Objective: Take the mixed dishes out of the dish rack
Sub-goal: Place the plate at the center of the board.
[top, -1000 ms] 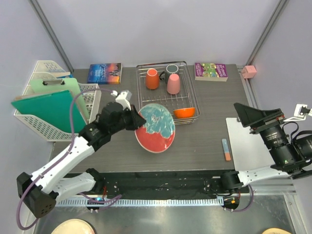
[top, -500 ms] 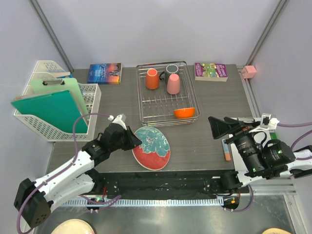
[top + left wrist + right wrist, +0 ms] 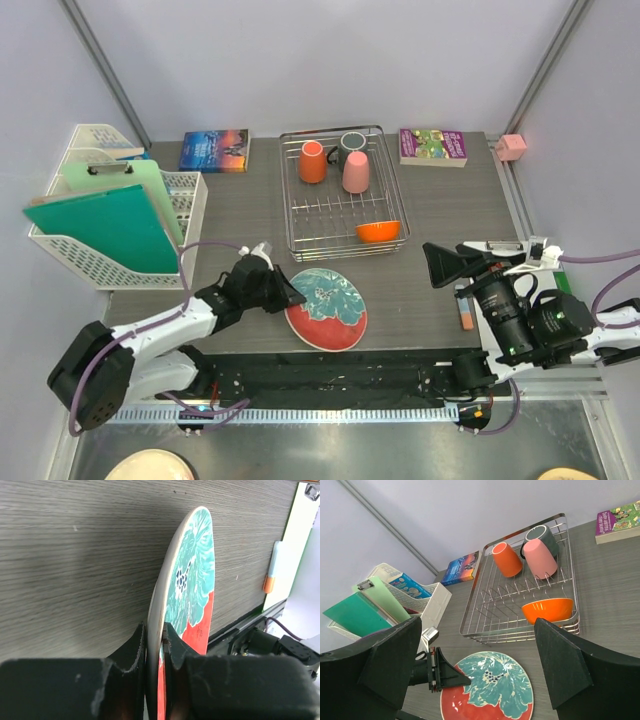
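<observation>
My left gripper (image 3: 290, 297) is shut on the left rim of the teal plate with red-orange rim (image 3: 327, 308). It holds the plate tilted and low over the table, near the front edge. The left wrist view shows the jaws (image 3: 155, 635) clamped on the plate's edge (image 3: 192, 585). The silver dish rack (image 3: 290, 215) behind holds an orange mug (image 3: 312, 162), a pink cup (image 3: 355, 172), a dark grey mug (image 3: 350, 143) and an orange bowl (image 3: 378, 231). My right gripper (image 3: 440, 265) is open and empty, right of the plate. It faces the rack (image 3: 470, 615) and the plate (image 3: 490, 690).
A white lattice basket (image 3: 175, 225) with green folders stands at the left. Books lie at the back left (image 3: 214, 150) and back right (image 3: 433, 146). A white sheet (image 3: 495, 290) with an orange-and-blue marker (image 3: 463, 307) lies at the right.
My left arm has carried the plate from the rack's front down toward the near edge and laid it flatter. My right arm has swung in from the far right toward the table.
</observation>
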Robot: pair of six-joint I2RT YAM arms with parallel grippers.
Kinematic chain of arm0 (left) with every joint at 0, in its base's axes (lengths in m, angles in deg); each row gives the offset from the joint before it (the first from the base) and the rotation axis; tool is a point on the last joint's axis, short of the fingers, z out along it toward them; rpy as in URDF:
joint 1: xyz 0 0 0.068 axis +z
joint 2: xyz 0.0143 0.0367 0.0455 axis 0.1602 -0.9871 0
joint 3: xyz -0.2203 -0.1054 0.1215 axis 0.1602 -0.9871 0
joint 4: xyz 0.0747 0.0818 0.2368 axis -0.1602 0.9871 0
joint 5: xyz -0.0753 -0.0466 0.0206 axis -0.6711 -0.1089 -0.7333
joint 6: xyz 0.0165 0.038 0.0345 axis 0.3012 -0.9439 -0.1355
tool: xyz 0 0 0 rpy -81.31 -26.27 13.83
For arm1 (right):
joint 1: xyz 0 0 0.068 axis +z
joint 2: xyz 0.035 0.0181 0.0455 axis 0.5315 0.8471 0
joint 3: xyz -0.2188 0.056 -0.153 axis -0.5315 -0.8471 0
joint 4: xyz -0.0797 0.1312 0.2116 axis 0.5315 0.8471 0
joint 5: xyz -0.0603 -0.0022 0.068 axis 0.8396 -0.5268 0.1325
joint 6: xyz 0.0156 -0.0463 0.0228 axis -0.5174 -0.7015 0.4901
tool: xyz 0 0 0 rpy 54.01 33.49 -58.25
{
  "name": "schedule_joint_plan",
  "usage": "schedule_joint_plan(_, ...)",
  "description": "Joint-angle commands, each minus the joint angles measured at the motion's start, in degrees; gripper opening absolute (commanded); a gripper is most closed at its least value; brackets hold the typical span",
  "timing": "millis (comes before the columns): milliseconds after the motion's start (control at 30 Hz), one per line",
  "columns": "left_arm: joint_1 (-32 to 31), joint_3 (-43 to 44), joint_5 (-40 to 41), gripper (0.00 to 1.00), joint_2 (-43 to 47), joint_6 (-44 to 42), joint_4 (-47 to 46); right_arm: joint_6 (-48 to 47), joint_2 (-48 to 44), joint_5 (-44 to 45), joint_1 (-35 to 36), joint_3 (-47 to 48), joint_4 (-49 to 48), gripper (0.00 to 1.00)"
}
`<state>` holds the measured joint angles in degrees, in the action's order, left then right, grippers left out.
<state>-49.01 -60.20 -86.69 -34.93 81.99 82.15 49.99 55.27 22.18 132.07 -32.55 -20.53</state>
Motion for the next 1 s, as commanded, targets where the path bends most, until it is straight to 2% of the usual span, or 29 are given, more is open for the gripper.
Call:
schedule_joint_plan(0,-0.6,1.6,-2.4,0.00,-4.9,1.1,-6.5,3.0,2.2,2.0,0.2,-0.3,-0.1,1.00)
schedule_joint_plan(100,-0.7,3.6,-2.4,0.02,-9.5,0.7,-3.9,3.7,3.5,2.4,0.2,-0.3,0.8,1.00)
schedule_joint_plan(167,-0.9,4.7,-2.6,0.11,-11.3,0.2,-1.5,4.3,4.1,2.8,0.1,-0.1,1.9,1.00)
schedule_joint_plan(200,-1.1,5.7,-2.5,0.23,-13.0,0.0,-1.3,5.0,4.2,2.8,0.2,0.2,2.2,1.00)
schedule_joint_plan(300,-1.4,6.4,-2.3,0.38,-14.5,-0.7,2.0,5.6,4.8,3.0,0.2,0.1,3.0,0.99)
schedule_joint_plan(567,-1.6,7.3,0.2,0.67,-13.4,-2.4,7.2,6.7,4.3,3.5,0.2,-0.6,4.2,1.00)
schedule_joint_plan(700,-1.6,11.2,3.5,0.80,-11.0,-4.4,15.2,8.4,4.3,4.6,0.2,-0.3,6.6,1.00)
schedule_joint_plan(833,-1.6,16.4,7.7,0.88,-8.0,-7.8,29.4,9.0,4.5,7.1,0.2,-0.8,8.5,1.00)
schedule_joint_plan(933,-1.6,19.3,12.8,1.00,-4.6,-8.6,36.5,9.1,4.4,8.6,0.2,-1.0,8.6,1.00)
schedule_joint_plan(967,-1.6,20.0,13.9,1.00,-3.5,-8.7,37.9,9.1,4.5,8.9,0.2,-1.0,8.6,1.00)
